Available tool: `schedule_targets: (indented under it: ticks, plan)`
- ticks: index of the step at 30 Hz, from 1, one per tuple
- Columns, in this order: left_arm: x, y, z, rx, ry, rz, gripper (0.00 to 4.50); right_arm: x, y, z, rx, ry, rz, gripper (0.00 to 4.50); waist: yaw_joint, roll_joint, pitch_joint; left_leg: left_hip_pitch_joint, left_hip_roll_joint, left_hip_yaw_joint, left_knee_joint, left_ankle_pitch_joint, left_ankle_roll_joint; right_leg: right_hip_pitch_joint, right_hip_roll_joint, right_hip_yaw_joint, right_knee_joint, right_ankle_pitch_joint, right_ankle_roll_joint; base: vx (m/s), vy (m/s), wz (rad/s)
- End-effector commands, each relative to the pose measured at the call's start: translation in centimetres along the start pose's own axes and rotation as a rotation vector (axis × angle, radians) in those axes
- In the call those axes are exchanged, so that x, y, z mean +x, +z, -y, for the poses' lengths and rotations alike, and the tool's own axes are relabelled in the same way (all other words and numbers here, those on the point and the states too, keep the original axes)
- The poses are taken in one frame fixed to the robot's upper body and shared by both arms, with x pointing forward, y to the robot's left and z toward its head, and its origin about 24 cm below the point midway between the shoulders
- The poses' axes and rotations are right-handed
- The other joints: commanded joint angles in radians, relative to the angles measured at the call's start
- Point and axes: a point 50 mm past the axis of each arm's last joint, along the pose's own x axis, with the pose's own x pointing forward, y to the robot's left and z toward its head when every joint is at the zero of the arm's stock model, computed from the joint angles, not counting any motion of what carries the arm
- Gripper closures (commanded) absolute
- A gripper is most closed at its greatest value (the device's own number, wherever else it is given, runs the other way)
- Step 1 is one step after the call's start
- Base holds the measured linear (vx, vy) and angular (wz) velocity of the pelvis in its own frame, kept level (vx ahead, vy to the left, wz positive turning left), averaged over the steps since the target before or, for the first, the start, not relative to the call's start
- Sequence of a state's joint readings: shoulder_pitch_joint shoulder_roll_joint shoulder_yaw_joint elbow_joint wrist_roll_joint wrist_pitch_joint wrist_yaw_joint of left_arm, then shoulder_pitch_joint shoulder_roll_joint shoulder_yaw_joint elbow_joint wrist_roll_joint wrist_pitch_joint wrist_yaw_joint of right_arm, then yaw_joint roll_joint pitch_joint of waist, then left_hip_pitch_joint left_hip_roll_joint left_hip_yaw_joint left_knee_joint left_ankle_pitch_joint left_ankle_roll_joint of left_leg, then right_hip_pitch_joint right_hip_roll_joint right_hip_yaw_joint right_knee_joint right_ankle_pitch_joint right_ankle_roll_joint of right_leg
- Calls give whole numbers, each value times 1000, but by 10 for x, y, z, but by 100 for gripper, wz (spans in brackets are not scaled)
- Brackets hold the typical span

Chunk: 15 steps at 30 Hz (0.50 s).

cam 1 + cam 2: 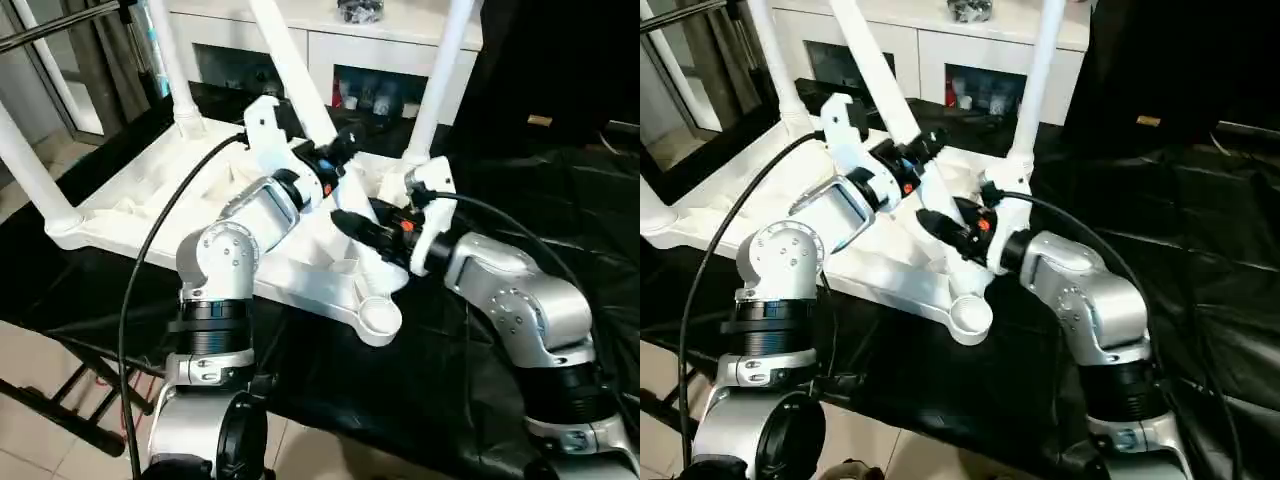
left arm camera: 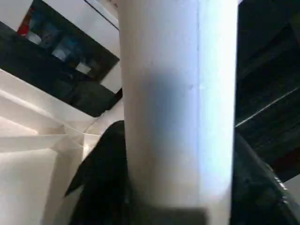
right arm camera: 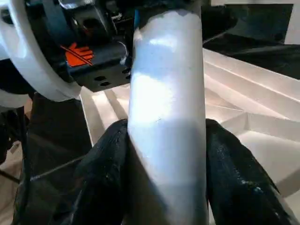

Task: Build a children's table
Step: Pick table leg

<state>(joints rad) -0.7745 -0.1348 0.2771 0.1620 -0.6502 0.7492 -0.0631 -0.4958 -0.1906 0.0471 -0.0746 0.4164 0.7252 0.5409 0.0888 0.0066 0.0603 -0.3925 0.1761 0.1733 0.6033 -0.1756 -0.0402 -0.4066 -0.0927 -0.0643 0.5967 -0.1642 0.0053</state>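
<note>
The white tabletop point(image 1: 130, 200) lies upside down on a black-covered surface, ribs facing up. Three white legs stand in its corner sockets: one at the near left point(image 1: 30, 165), one at the back left point(image 1: 170, 60), one at the back right point(image 1: 440, 80). A fourth leg point(image 1: 295, 70) leans over the tabletop, its lower end close to the near right corner socket point(image 1: 378, 318), whose round mouth is open. My left gripper point(image 1: 335, 150) is shut on this leg point(image 2: 178, 93), black fingers point(image 2: 105, 173) on either side. Just below it, my right gripper point(image 1: 365, 228) is shut on the same leg point(image 3: 166, 117), its fingers point(image 3: 234, 173) flanking the tube.
A white cabinet point(image 1: 330, 40) with glass doors stands right behind the table. Black cloth point(image 1: 560, 200) covers the surface to the right. A black cable point(image 1: 150, 250) loops along my left arm. Dark stand legs point(image 1: 60, 400) cross the tiled floor at the lower left.
</note>
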Motion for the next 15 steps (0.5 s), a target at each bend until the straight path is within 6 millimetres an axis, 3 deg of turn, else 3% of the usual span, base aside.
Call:
schedule_targets:
  ticks: [1,4,5,8,11,15]
  plan:
    - [6,-14,16,-88,-33,-3,235,-1,19,-2,-57,-5,82,267,-1,-13,-80,19,38,-9,-65,-118,27,57,-44,36,-58,-160,-198,0,0,0]
    - [4,-11,18,-69,-79,-6,256,-1,17,1,-31,-29,72,267,0,-12,-80,19,38,-9,-66,-118,21,57,-45,36,-58,-161,-189,0,0,0]
    - [3,-11,19,-62,-92,-8,263,-1,17,2,-22,-31,71,232,-1,-13,-81,18,38,-9,-65,-112,22,57,-44,36,-57,-150,-189,0,0,0]
    - [-1,-8,24,28,-201,-38,265,-7,17,10,66,-20,62,195,0,-13,-80,19,36,-8,-65,-100,35,58,-43,37,-58,-142,-189,0,0,0]
    - [-7,-6,25,91,-306,-78,267,-19,19,13,137,95,46,176,5,-10,-83,24,38,-7,-63,-93,43,56,-42,37,-53,-125,-202,0,0,0]
    - [-15,0,27,125,-479,-123,267,-35,21,14,168,261,27,144,7,-11,-80,20,38,-6,-63,-100,41,60,-44,37,-51,-125,-210,0,0,0]
